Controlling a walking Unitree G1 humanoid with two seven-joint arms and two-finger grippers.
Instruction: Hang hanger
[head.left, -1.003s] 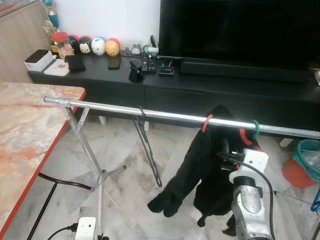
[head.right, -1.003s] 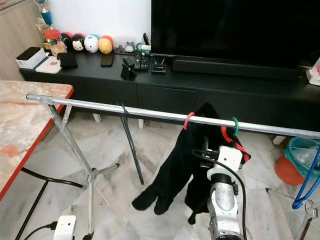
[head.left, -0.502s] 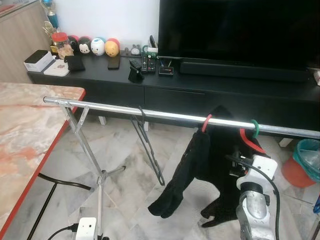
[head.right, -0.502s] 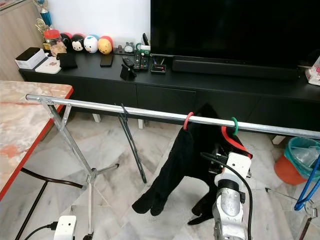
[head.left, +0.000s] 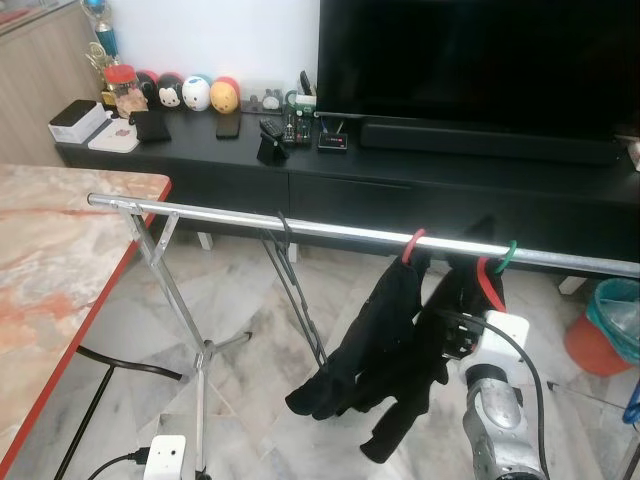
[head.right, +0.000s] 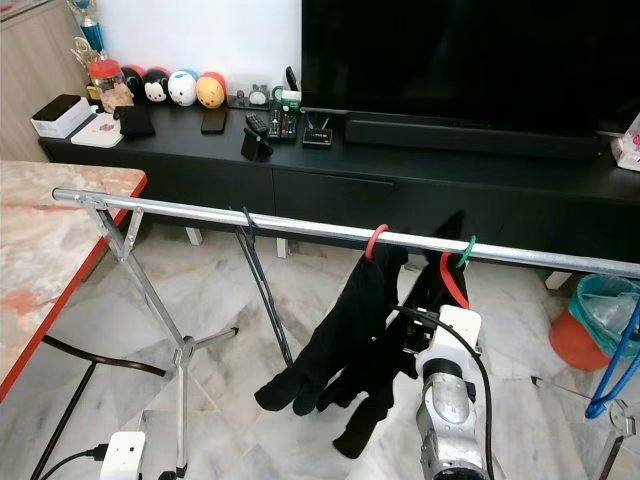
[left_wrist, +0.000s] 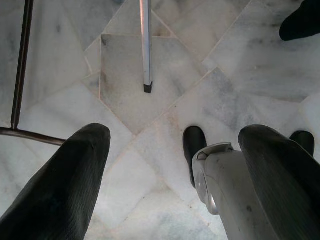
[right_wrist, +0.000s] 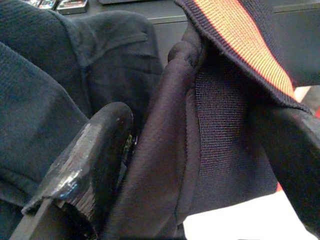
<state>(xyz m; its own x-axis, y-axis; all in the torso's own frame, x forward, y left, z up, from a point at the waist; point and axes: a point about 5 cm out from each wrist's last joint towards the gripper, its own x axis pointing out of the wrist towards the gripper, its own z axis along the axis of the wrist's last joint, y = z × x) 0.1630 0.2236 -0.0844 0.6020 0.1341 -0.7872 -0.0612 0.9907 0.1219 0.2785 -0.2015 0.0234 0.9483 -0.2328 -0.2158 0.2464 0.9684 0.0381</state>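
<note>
Right gripper (right_wrist: 150, 165) is raised just below the rail and is buried in the black garment (head.left: 385, 345). In the right wrist view one black finger (right_wrist: 90, 160) is pressed against dark knit cloth, a fold of the garment runs between the fingers, but they stand wide open with the cloth loose between them; the second finger shows at the right edge. The green hanger (head.left: 508, 255) is hooked over the silver rail (head.left: 300, 227), just beside a red hanger (head.left: 412, 243); the garment with the red-lined collar (right_wrist: 240, 45) is draped between and below them.

Step in hand is judged as settling the hanger on the rail. The hook should be checked as fully seated before the hand leaves the cloth, and the fingers should be backed out straight so no fabric is dragged and the hook is not tipped off.

Left gripper (left_wrist: 165, 175) hangs idle over the marble floor (left_wrist: 165, 75), fingers spread wide, nothing held. A bare black hanger (head.left: 295, 290) hangs further along the rail. Beyond, a black TV counter (head.left: 420, 180).
</note>
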